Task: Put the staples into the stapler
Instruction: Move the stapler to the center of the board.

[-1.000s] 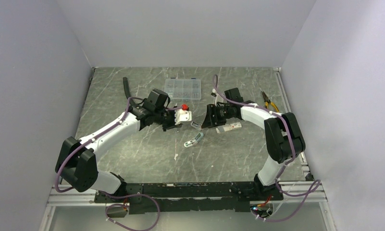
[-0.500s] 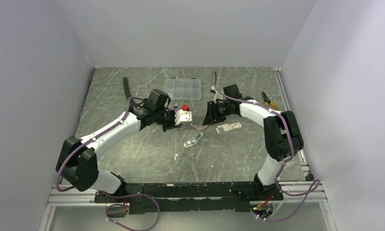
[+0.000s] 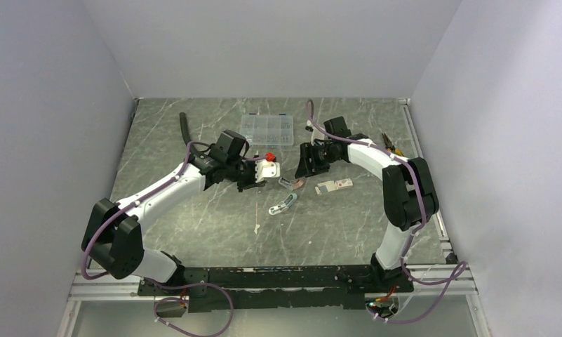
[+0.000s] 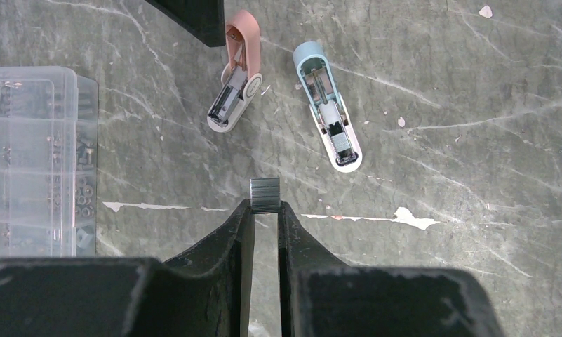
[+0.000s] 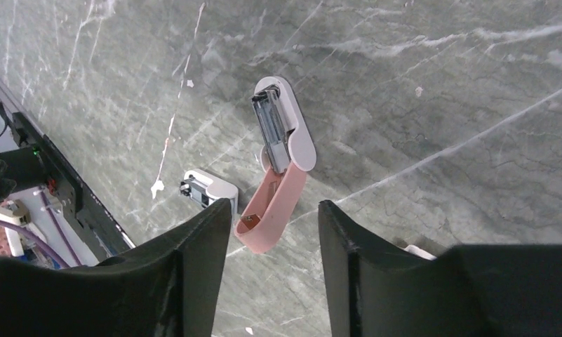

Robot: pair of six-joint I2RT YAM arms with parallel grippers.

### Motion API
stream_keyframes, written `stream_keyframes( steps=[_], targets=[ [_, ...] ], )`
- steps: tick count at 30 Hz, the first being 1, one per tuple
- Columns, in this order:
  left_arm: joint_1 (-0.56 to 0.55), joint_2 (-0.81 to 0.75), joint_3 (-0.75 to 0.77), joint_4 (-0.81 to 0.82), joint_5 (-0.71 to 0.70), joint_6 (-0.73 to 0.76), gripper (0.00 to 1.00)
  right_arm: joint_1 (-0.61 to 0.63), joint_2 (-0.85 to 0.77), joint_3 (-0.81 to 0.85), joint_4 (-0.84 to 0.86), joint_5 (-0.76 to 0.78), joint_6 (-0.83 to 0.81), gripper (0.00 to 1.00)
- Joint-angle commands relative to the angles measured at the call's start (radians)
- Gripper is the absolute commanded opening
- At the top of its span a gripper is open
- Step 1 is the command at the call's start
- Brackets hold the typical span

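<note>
My left gripper [image 4: 265, 213] is pinched tight on the staples [image 4: 265, 194], holding them up off the table so I can feed them into the pink stapler [image 5: 286, 151], which lies open under my right gripper [image 5: 274, 210], fingers apart.

desk [image 3: 193, 210]: I see a grey marbled top | far edge: clear compartment box [image 3: 266, 129], black hose [image 3: 185, 128], pliers [image 3: 393, 147] | middle: pink stapler [image 4: 236, 81] and blue stapler [image 4: 328, 105], both lying open | white carton [image 3: 333, 185] near them
</note>
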Motion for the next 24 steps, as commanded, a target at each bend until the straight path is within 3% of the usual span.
stream_keyframes(
  steps=[1,10,18,24],
  targets=[
    [0.004,-0.002,0.011,0.006,0.032,0.008,0.17,0.002,-0.039,-0.01,0.003,-0.036,0.006,0.55],
    [0.004,0.011,0.014,0.006,0.036,0.001,0.17,0.008,-0.013,-0.046,0.033,-0.086,0.043,0.58],
    [0.005,0.024,0.019,0.002,0.037,0.003,0.17,0.008,0.01,-0.029,0.031,-0.098,0.064,0.48],
    [0.005,0.026,0.024,0.002,0.036,0.003,0.17,0.015,0.019,-0.025,0.019,-0.081,0.066,0.48]
  ],
)
